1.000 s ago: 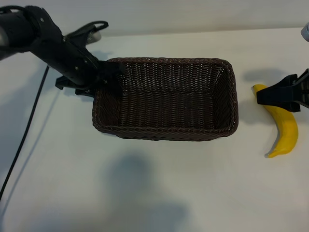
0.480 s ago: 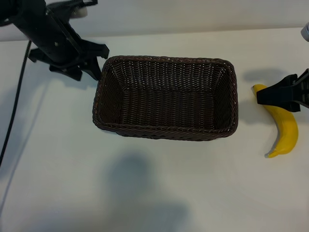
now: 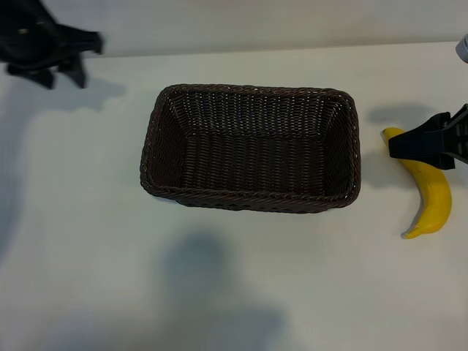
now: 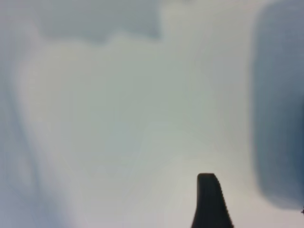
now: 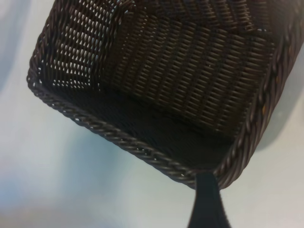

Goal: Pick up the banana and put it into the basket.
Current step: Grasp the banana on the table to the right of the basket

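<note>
The left gripper (image 3: 64, 64) hung at the table's (image 3: 88, 241) far left corner, jaws parted and empty, with the basket (image 3: 250, 202) well off to its right. Right of the basket, the right gripper (image 3: 398, 145) stood over the banana's (image 3: 431, 196) stem end, jaws apart and gripping nothing; the banana lay on the table just outside the basket.

The banana (image 3: 431, 191) lies right of the basket (image 3: 250, 199) (apparently apart) on the table (image 3: 234, 292).
</note>
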Motion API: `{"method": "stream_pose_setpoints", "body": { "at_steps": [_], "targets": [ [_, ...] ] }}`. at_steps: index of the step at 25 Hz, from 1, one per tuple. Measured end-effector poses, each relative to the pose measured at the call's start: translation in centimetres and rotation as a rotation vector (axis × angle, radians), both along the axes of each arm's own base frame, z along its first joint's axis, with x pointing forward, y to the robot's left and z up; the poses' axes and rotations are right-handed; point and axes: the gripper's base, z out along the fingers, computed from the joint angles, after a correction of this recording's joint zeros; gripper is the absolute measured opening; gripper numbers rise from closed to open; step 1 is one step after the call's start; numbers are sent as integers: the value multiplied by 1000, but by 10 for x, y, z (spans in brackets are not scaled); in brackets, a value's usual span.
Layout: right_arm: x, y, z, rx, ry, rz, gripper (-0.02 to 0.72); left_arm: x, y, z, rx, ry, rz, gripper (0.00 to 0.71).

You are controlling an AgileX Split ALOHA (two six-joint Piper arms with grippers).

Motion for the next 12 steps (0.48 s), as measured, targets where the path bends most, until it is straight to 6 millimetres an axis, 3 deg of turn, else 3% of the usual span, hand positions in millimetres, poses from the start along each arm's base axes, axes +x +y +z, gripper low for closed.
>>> {"method": "stream_pose_setpoints", "body": {
  "at_steps": [5, 8, 12],
  "targets": [
    [0, 0, 0, 0, 0, 0, 493, -6, 37, -1, 58, 65, 69, 489],
    [0, 0, 0, 0, 0, 0, 493, -10, 39, 4, 77, 80, 58, 484],
    [0, 0, 0, 0, 1, -1, 493, -20, 38, 27, 77, 22, 60, 484]
  ]
}}
